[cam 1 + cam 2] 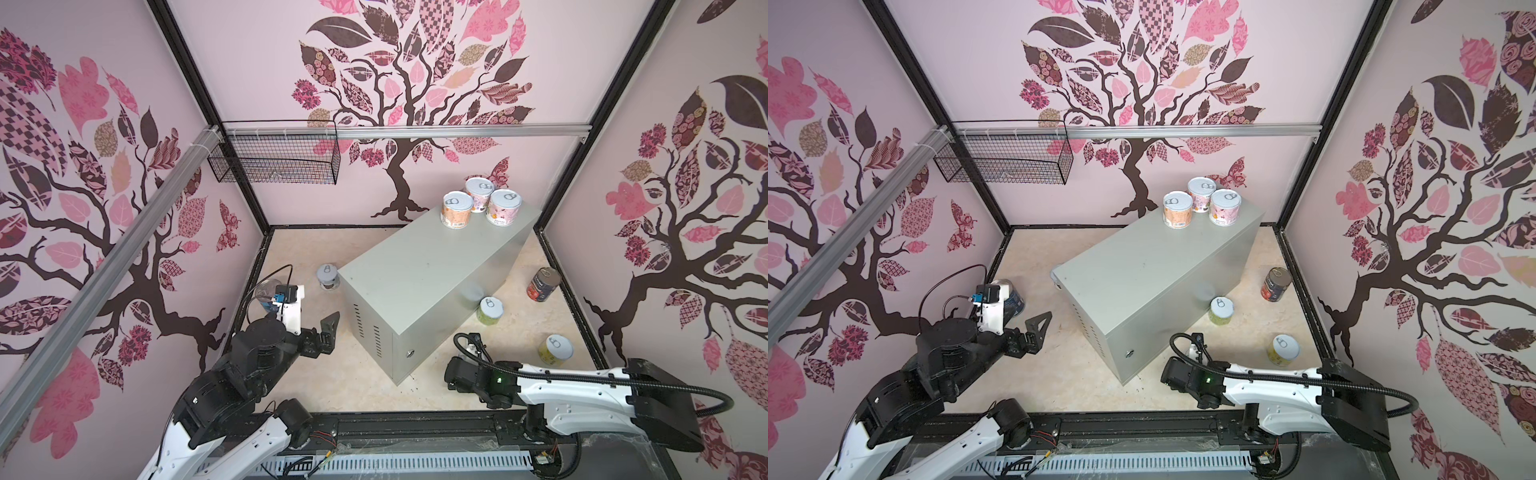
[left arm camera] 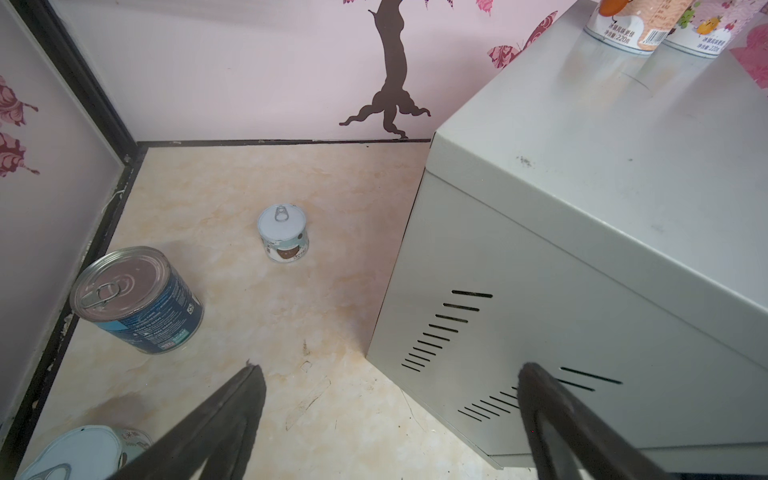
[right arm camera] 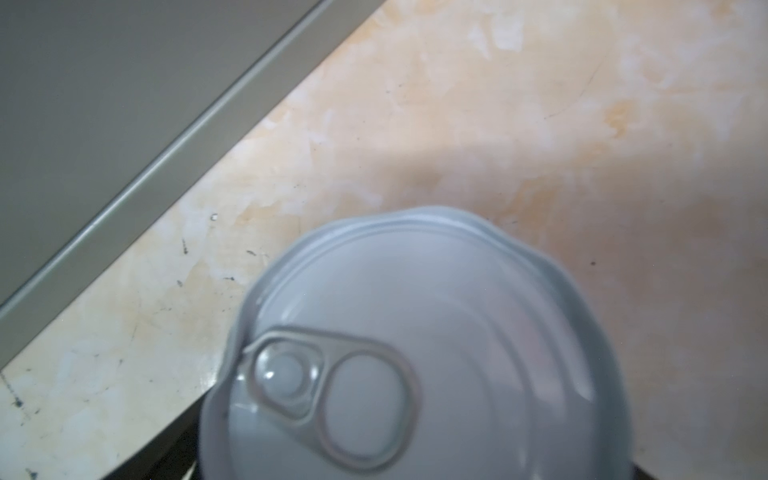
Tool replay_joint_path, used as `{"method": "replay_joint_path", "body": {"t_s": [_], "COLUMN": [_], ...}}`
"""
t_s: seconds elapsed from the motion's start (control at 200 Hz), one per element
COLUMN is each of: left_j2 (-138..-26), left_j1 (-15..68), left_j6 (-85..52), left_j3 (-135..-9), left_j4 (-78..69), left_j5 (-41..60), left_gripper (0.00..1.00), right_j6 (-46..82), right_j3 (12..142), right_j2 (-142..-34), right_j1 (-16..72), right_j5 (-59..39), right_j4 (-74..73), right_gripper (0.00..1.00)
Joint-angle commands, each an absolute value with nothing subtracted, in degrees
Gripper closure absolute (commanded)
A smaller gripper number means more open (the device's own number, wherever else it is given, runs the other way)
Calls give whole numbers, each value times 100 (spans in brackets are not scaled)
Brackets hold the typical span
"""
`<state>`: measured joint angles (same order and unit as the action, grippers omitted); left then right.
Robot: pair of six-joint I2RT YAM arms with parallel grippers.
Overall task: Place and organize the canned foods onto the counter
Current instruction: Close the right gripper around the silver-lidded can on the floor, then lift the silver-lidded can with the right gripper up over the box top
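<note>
At the far left the blue can point(image 2: 137, 299) stands on the beige floor point(image 1: 374, 382) near the side wall, with a pale-lidded can point(image 2: 75, 453) closer to the arm. The left gripper point(image 2: 390, 415) hovers low beside them, jaws spread wide and empty, facing the counter point(image 1: 415, 282). A small grey-lidded can point(image 1: 328, 276) sits on the floor near the counter's left corner. The counter lies slantwise mid-floor, and on its far end an orange-label can point(image 1: 457, 208), a pink-label can point(image 1: 480, 194) and a flowered can point(image 1: 503, 207) stand close together. By the near right corner the right gripper point(image 1: 465, 353) points down over a blurred can lid point(image 3: 415, 353); its jaws stand wide, and I cannot tell whether they touch it. Further right on the floor are a green-label can point(image 1: 491, 309) just beside the counter, the tomato can point(image 1: 544, 284) and a yellow-label can point(image 1: 555, 350)
</note>
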<state>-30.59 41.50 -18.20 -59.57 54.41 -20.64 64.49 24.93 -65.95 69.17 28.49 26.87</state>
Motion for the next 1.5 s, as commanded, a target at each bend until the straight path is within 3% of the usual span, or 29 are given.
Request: {"method": "replay_joint_path", "body": {"t_s": [0.0, 0.295, 0.725, 0.965, 1.205, 1.495], "left_j2": [-2964, -2787, -2880, -2837, -2926, -3056], "left_j1": [4122, 4123, 4122, 4123, 4122, 4122], "left_j6": [-1894, -1850, -1854, -1924, -2007, -2083], "left_j3": [-5745, -5612, -5598, -5706, -5835, -5978], "left_j4": [5503, 5537, 5537, 5645, 5756, 5822], "left_j5": [-2006, -1985, -1949, -1946, -1795, -1722], "left_gripper": [2, 2, 2, 2, 2, 2], "right_j6": [6851, 6794, 6711, 6481, 5385, 5074], "right_j3": [2253, 2141, 2213, 2454, 3526, 5168], "right_j2": [-6641, -6625, -6543, -6124, -5403, -5290], "right_j1": [7024, 7040, 7040, 7040, 7040, 7040], "right_j5": [3363, 3792, 3799, 3582, 3022, 3060], "right_j4": [2179, 1978, 2114, 2601, 3975, 5147], "right_gripper": [4, 6, 29, 35, 37, 40]}}
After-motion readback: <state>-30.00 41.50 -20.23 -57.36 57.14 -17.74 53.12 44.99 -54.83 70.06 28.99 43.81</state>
